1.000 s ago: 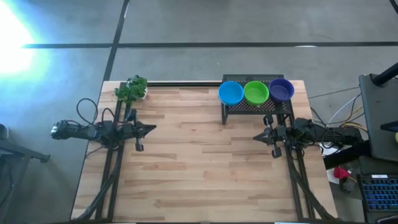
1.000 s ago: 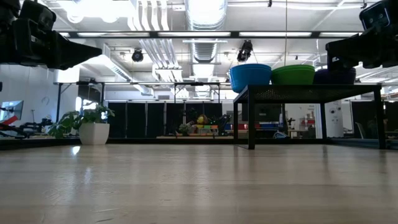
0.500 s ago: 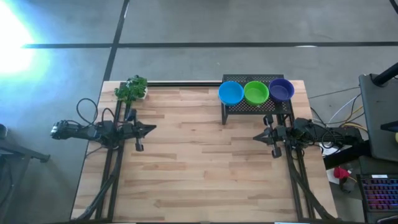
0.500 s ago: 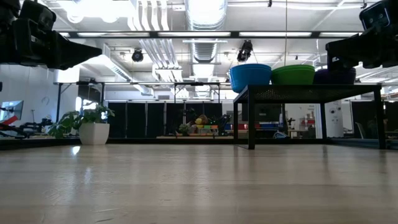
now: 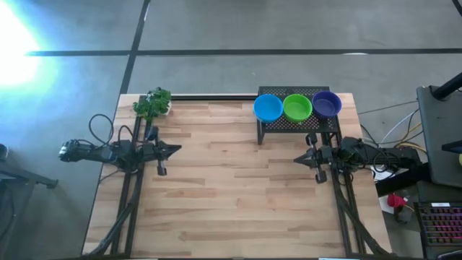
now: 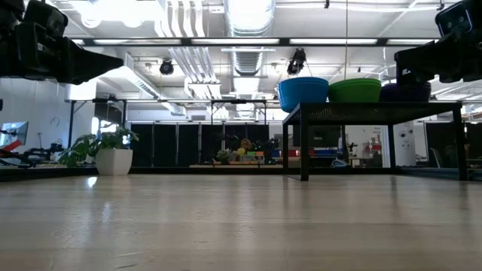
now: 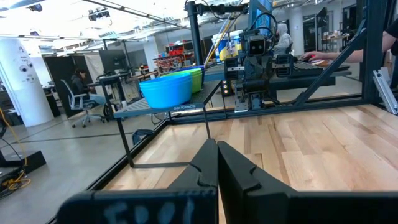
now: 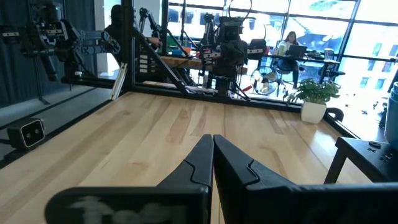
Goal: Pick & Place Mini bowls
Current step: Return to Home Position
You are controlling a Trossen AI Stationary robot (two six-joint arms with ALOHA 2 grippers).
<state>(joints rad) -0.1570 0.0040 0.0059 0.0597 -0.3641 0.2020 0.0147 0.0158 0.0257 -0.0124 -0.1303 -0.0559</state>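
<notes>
Three mini bowls stand in a row on a small black mesh stand (image 5: 297,123) at the table's far right: a blue one (image 5: 268,108), a green one (image 5: 297,107) and a purple one (image 5: 326,104). In the low view they sit on the stand's top: the blue bowl (image 6: 303,93), the green bowl (image 6: 355,90) and the purple bowl (image 6: 405,92). My left gripper (image 5: 177,149) hovers shut over the table's left side, pointing level toward the right. My right gripper (image 5: 296,158) hovers shut at the right side, just near of the stand, pointing level toward the left. Neither holds anything.
A small green plant in a white pot (image 5: 153,103) stands at the table's far left corner. The wooden table top (image 5: 231,195) lies bare between the two arms. People sit at desks in the room beyond the table.
</notes>
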